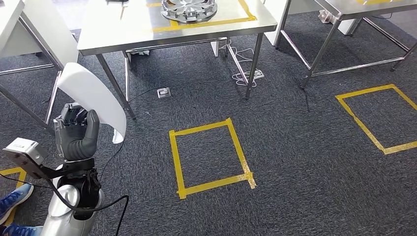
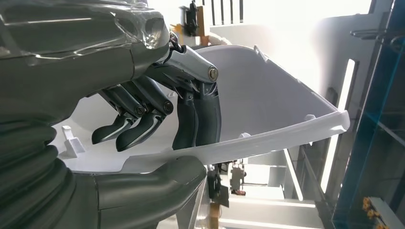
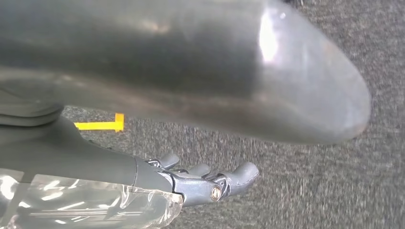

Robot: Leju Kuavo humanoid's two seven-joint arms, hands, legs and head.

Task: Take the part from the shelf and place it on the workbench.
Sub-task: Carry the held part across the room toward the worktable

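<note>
Head view: left hand [image 1: 76, 132] at 9 o'clock gripped the white curved part [image 1: 93, 96], workbench [image 1: 133, 34] at 12. Left wrist view: fingers [image 2: 143, 125] and thumb clamped the part's edge. Right wrist view: right hand [image 3: 200, 179] empty, fingers loosely apart over carpet [image 3: 305, 191].

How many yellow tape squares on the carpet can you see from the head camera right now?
3. One full tape square lies mid-floor in front of the robot, one is cut by the right edge, and a corner shows at far left, near the left hand. Others may lie outside the picture.
</note>
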